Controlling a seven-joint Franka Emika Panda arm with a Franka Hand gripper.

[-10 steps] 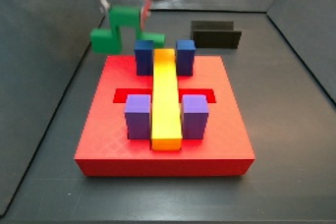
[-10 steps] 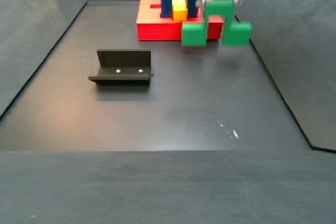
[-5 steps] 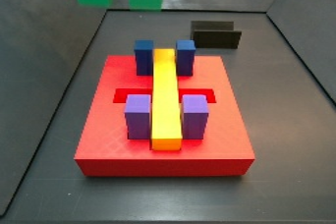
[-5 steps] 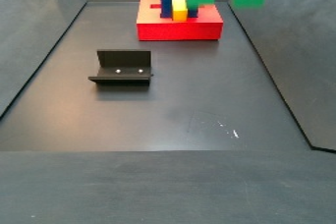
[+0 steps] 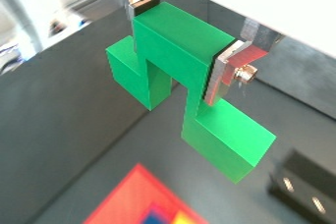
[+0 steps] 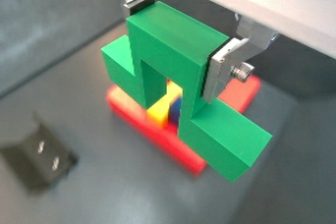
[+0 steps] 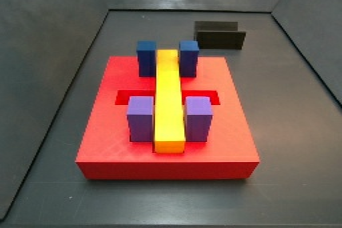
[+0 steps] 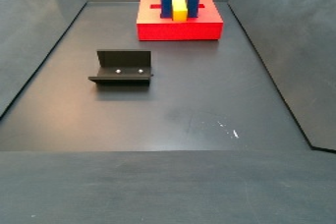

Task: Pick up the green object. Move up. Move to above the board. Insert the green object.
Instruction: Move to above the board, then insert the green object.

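Gripper – green object – outside side views

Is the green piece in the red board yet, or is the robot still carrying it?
Still carrying it. Picking up and lifting look done: the gripper is shut on the green object, high enough that neither shows in the side views. In a wrist view the board lies below the piece. Left: lowering it into the board's open slot.

Dark fixture on floor
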